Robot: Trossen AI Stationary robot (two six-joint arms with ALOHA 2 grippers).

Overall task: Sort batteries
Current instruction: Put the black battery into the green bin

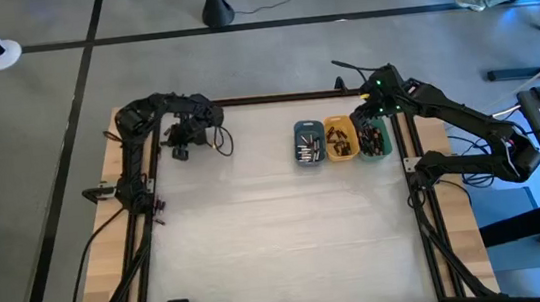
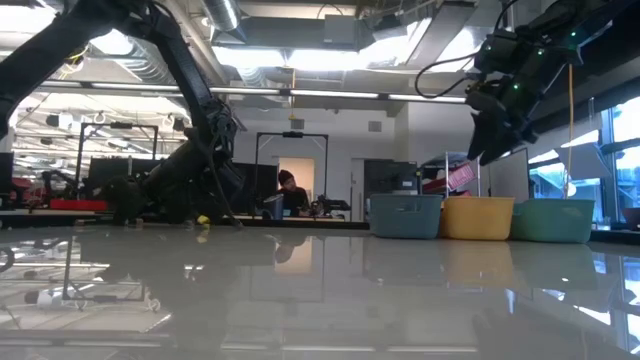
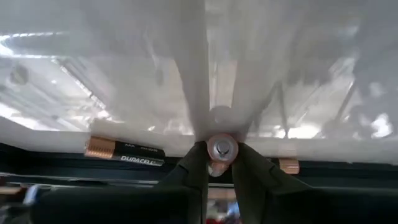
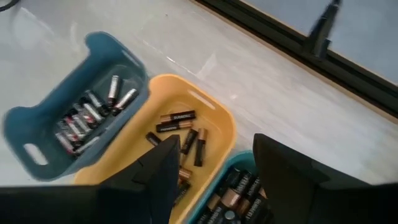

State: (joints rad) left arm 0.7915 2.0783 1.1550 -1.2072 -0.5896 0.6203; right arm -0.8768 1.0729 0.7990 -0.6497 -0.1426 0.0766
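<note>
From above, the left gripper (image 1: 180,150) was seen low at the desk's (image 1: 279,240) far left corner, while the right gripper (image 1: 375,112) was held over the three trays, the blue tray (image 1: 308,142), orange tray (image 1: 339,138) and green tray (image 1: 373,138), where sorted batteries (image 1: 308,147) were kept apart. In the left wrist view, its jaws were closed on one battery (image 3: 222,150), gripped end-on, probably for carrying, with another battery (image 3: 124,151) left lying at the desk's edge. In the right wrist view, the right jaws were held open and empty above the trays.
</note>
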